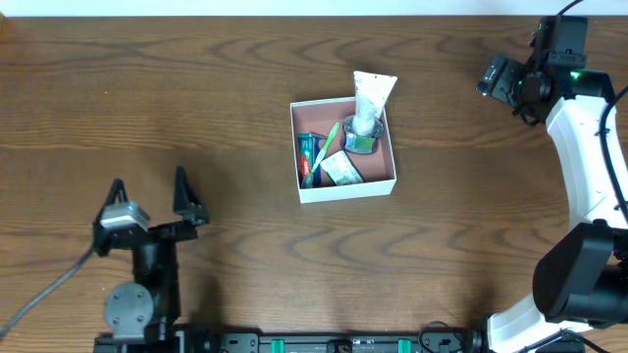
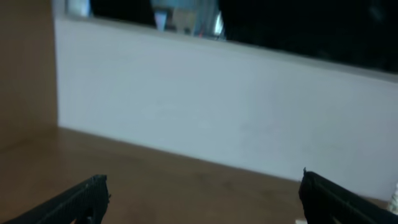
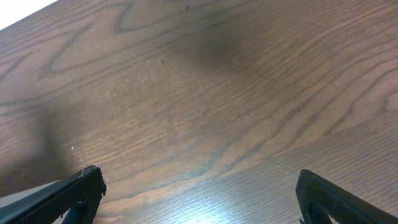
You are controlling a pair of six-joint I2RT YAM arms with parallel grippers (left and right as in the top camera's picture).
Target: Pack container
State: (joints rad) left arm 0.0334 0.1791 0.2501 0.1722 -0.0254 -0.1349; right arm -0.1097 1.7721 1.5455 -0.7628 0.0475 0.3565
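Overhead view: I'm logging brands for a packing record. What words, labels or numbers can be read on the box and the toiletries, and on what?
No text can be read in any view.
white tube: print too small to read.
red and teal item: markings blurred.
pale sachet: print too small to read.
container: white walls look plain, no text visible.
Both wrist views: nothing legible.

I count one cardboard box [image 1: 345, 187], one white tube [image 1: 374, 93] and one green toothbrush [image 1: 329, 140]. Then maybe three or four smaller packets [image 1: 341, 170] in there, too jumbled to call.
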